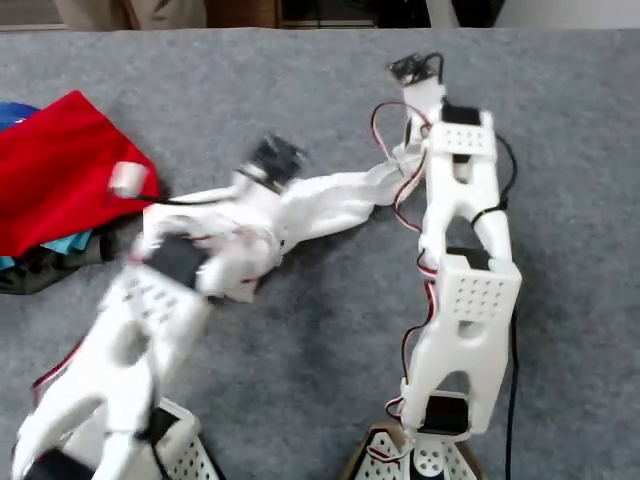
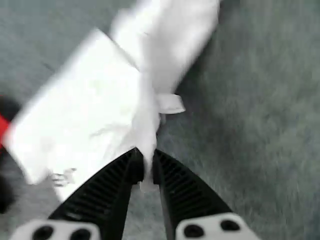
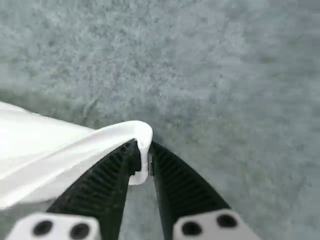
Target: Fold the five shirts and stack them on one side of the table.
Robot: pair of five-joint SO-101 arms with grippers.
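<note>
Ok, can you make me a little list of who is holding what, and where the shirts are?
white shirt: stretched out between the two grippers, over the grey table
left gripper: shut on the white shirt's edge
right gripper: shut on a fold of the white shirt
red shirt: on top of the pile at the table's side
under the red shirt: blue cloth and dark cloth peeking out

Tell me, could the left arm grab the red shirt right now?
Probably not yet: the left gripper is shut on the white shirt. The red shirt lies close by, and nothing seems to stand between them, so the way looks free once it lets go.
</note>
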